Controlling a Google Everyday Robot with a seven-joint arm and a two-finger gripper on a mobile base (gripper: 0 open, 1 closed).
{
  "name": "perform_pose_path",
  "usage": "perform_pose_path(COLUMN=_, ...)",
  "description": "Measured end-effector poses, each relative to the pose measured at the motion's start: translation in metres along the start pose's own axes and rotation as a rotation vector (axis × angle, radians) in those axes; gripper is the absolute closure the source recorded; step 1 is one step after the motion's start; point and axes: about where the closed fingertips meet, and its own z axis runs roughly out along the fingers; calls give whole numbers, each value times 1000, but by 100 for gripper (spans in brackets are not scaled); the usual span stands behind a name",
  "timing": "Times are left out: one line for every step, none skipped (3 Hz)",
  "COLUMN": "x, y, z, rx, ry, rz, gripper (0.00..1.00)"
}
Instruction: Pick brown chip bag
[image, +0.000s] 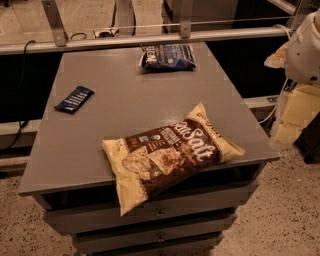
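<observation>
Clock read on the desk (125, 95) as viewed, with 12 toward the far rail (150, 39).

Brown chip bag (170, 155) at the desk's 6 o'clock edge, flat, label up. Its lower-left cream corner hangs past the lip, in front of the drawers (160, 212). Long axis roughly from 8 o'clock to 2 o'clock, with the dark brown middle between the two cream ends.

Gripper (292, 117) off the desk altogether, just beyond the 3 o'clock edge, below the white arm (305, 50) at the right border. Parted or closed: cannot tell. Nothing seen in its hold, and no contact with the bag.

From the gripper, bag at about 8 o'clock, near but apart. The 2 o'clock cream end is closest, the centre farther in. Only one arm here, so no choice of side.

Likely step in hand: the approach, with no grasp made yet. Probably best to come in over the 3 o'clock edge and close across the short width, at right angles to the 8-to-2 line, rather than along it.

Risk, as a guess: a slippery, crinkly film plus the overhang means a push toward 6 o'clock might tip the bag off.

Well apart from it: dark blue chip bag (167, 57) at 12 o'clock, small dark blue packet (74, 98) at 9 o'clock. Neither in the path.
</observation>
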Motion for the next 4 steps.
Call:
perform_pose_path(x=0, y=0, z=0, rx=0, ry=0, rz=0, gripper=0)
perform_pose_path(x=-18, y=-1, z=12, rx=-27, ry=-80, rz=12, gripper=0)
perform_pose_path(x=-73, y=5, z=40, rx=-102, ry=-265, rz=20, gripper=0)
perform_pose_path(x=-102, y=14, z=60, rx=-167, ry=-348, rz=29, gripper=0)
